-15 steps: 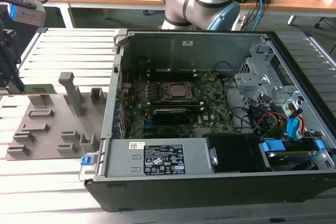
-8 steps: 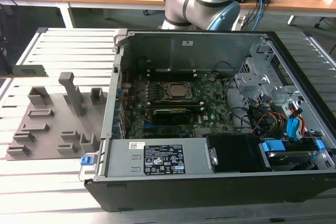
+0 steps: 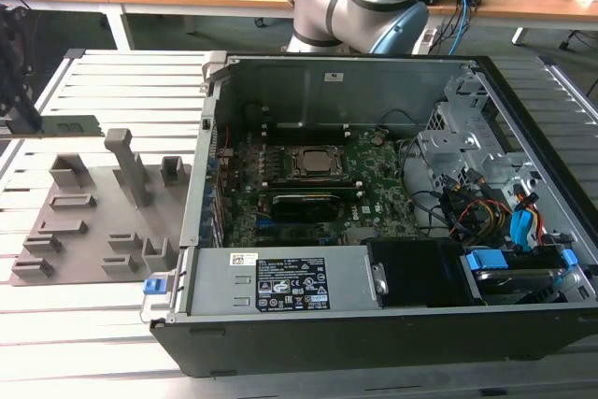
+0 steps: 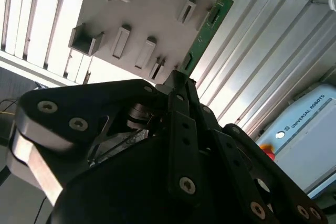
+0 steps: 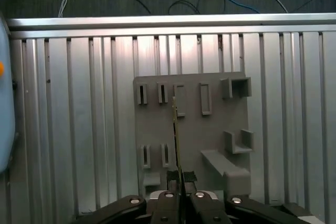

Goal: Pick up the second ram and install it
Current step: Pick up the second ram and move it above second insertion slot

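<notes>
Three views, taken in turn.

First wrist view: looking down past the pincer [image 5: 180, 181], clamped tight on a green memory stick [image 5: 176, 135]. Seen edge-on as a thin line, running straight out from between the fingertips, across the pincer's reach. Hanging over a grey plate [image 5: 215, 124] with slots and blocks, itself lying on a slatted table [image 5: 79, 129]. Clear of the plate, not touching it.

Second wrist view: same grip from the side. Black fingers [image 4: 181, 103] closed on the stick [image 4: 206, 31] near its middle, green face showing. One end pointing out to the side of the fingertips, along the plate's [image 4: 157, 3] edge. Long axis roughly across the pincer's own reach, by the look of it, not in line with it.

Exterior view: dark bulk of the pincer at the exterior view's left edge, by the plate [image 3: 93, 221]. Open computer case [image 3: 392, 324] well apart from it, toward the exterior view's right, with the main board [image 3: 374, 175] lying flat inside. Judged from that: stick in hand, not yet in the board, and the board off to the pincer's side, beyond the case wall.
</notes>
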`<act>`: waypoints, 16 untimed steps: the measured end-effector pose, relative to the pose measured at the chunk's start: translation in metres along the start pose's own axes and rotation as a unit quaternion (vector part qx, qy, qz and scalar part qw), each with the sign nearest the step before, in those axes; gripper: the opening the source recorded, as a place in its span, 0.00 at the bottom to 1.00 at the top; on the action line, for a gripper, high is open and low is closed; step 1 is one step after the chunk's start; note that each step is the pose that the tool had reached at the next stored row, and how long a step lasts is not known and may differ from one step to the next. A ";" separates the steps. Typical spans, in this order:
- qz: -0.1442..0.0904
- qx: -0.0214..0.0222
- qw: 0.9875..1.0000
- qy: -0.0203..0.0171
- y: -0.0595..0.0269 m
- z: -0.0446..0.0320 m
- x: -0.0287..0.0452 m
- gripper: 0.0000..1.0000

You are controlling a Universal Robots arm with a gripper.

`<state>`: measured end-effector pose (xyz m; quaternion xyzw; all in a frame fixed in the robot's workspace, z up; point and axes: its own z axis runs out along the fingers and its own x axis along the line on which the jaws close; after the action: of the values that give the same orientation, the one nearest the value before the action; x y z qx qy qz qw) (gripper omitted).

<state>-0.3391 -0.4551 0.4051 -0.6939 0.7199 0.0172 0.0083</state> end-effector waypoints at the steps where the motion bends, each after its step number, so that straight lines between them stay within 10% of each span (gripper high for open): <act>1: 0.000 0.000 1.000 0.000 -0.0067 -0.0001 -0.0002 0.14; 16: 0.000 0.000 1.000 0.000 -0.0755 -0.0008 -0.0029 0.14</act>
<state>-0.2636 -0.4550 0.4051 -0.6939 0.7198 0.0173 0.0083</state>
